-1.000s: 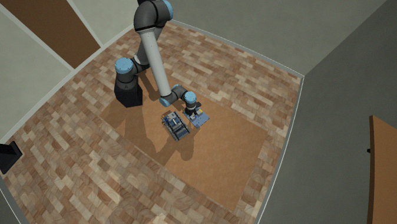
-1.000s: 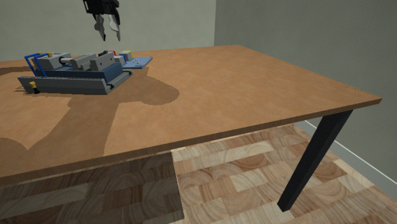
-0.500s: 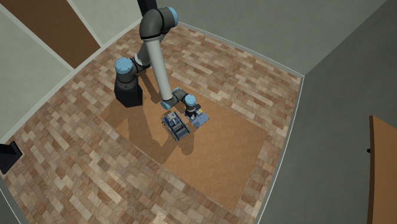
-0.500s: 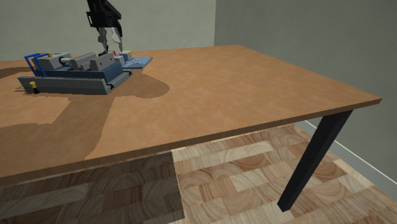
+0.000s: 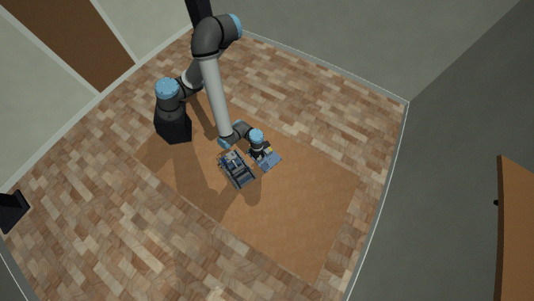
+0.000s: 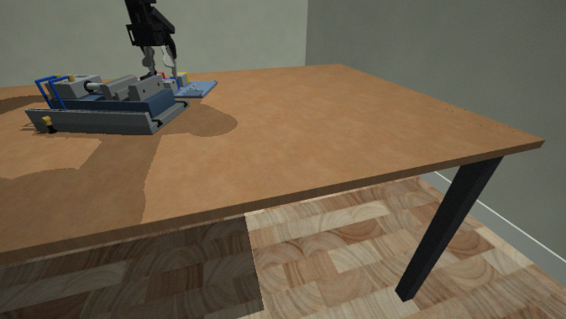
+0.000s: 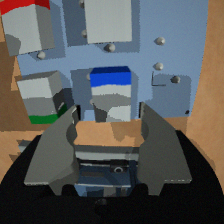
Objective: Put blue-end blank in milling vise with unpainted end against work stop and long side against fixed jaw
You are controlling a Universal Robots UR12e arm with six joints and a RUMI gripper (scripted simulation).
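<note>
The blank with the blue end (image 7: 111, 95) lies flat on the light-blue plate (image 7: 150, 50), its painted end pointing away from me in the wrist view. My gripper (image 7: 109, 104) is open and low over the plate. Its two grey fingers stand on either side of the blank's near, unpainted end with a gap on each side. In the exterior view the gripper (image 6: 161, 63) hangs just above the plate (image 6: 195, 88), behind the milling vise (image 6: 105, 101). The vise (image 5: 238, 168) sits left of the plate (image 5: 266, 158) on the table.
Other blanks lie on the same plate: a red-ended one (image 7: 27, 25), a green-ended one (image 7: 42, 97) close to my left finger, and one at the top (image 7: 107, 20). Small pegs dot the plate. The vise has blue hoses (image 6: 46, 88) at its far end.
</note>
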